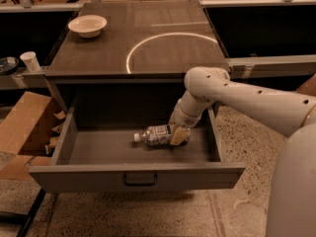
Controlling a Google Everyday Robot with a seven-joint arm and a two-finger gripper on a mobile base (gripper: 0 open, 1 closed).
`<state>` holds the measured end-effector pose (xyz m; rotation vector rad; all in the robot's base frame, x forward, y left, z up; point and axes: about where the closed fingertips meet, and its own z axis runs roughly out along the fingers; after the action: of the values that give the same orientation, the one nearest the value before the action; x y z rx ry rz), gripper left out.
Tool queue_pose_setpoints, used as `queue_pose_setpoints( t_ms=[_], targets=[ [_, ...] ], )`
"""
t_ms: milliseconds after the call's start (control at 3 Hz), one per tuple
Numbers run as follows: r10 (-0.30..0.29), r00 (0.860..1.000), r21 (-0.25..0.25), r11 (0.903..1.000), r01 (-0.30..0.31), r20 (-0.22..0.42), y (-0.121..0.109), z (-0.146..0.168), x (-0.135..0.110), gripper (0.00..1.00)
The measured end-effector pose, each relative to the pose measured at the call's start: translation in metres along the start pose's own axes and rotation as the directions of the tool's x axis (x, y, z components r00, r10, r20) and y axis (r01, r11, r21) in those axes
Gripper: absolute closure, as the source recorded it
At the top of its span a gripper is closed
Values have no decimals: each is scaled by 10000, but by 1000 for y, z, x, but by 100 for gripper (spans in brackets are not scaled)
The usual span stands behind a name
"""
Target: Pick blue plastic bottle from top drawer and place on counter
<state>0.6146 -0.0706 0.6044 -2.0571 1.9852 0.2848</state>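
Observation:
The top drawer (138,177) stands pulled open below the counter (98,53). The blue plastic bottle (155,135) lies on its side on the drawer floor, white cap pointing left. My gripper (178,135) reaches down into the drawer at the bottle's right end. One yellowish finger (179,136) lies against the front of the bottle's base; the other finger is hidden behind it. The white arm (237,98) comes in from the right over the drawer's right wall.
A cream round bowl (87,25) sits at the counter's back left, left of a thin white circle arc (163,38). A small white paper cup (31,61) stands on a ledge to the left. An open cardboard box (24,127) lies left of the drawer.

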Motion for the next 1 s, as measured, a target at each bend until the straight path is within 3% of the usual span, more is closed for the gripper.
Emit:
queue_pose_setpoints(
  t_ms=[333, 667, 1000],
  targets=[
    [-29, 10000, 271, 9996, 27, 88, 2, -5, 0, 73],
    [-393, 9947, 1328, 9908, 264, 953, 6, -56, -11, 96],
    [-881, 9801, 2347, 9711, 447, 1780, 10, -128, -9, 100]
  ],
)
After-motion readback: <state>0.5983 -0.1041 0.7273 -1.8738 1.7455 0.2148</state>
